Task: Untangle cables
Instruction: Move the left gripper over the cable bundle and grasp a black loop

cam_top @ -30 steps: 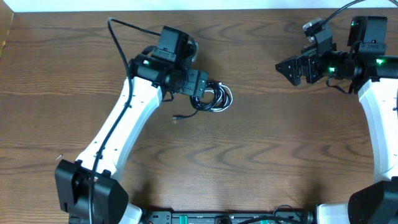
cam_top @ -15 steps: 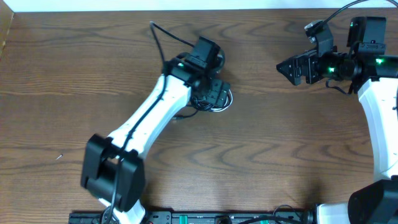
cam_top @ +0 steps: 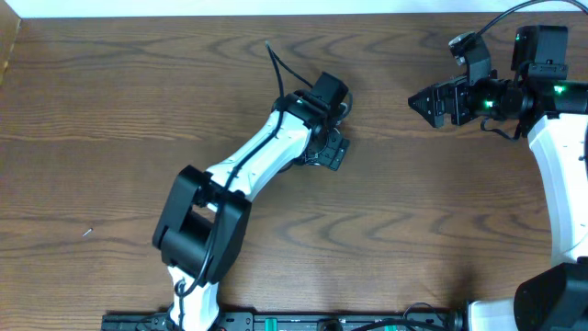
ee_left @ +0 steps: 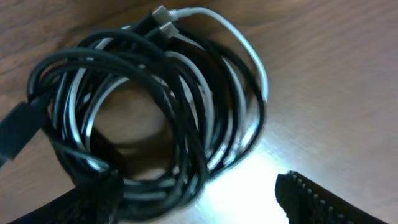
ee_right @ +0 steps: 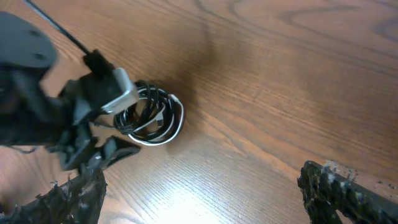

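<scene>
Overhead view: the left gripper hangs directly over the cables. They lie as one tight coil near the middle of the table, with the black cable wound through the white cable. Its jaws stand apart, straddling the coil's lower edge. The right gripper, jaws apart and empty, hovers well away. Risk: closing here would likely pinch several loops at once, lifting the whole bundle or tightening the tangle.
</scene>
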Available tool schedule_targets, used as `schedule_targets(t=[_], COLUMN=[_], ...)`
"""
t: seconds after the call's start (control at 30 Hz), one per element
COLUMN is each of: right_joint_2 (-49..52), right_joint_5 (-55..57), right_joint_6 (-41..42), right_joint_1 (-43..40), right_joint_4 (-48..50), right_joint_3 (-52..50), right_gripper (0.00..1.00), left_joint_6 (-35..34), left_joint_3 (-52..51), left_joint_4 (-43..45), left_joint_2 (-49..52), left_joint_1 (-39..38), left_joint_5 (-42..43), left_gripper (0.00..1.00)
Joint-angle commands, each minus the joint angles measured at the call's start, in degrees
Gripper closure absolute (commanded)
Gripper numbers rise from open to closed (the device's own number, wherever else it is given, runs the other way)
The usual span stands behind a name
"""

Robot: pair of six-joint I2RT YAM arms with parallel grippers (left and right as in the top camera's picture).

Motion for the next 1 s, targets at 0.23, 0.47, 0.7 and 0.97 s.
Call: schedule_targets(t=[0.23,0.47,0.7,0.97], right_joint_2=[0.3,0.3,0.3,0.4], right_joint_5=[0.1,0.1,0.1,0.1], right_joint_6=[0.5,0.5,0.5,0.5], right_joint_1=[0.6,0.6,0.6,0.6], right_joint_4=[-0.7,-0.7,-0.7,-0.9], right_joint_3=[0.3,0.3,0.3,0.3], right_gripper=[0.05,0.05,0.05,0.05], left_joint_6=[0.8,0.7,0.7,0.7], left_joint_3=[0.0,-1.0,-1.0,-0.9], left_joint_4=[3.3,3.8,4.0,4.0], left_joint_2=[1.8,1.9,3.2,4.5], left_joint_1=[0.2,0.2,0.2,0.2], left_joint_5=[-2.8,-2.8,-2.8,-2.8], left_gripper=[0.52,0.57,0.67,0.91])
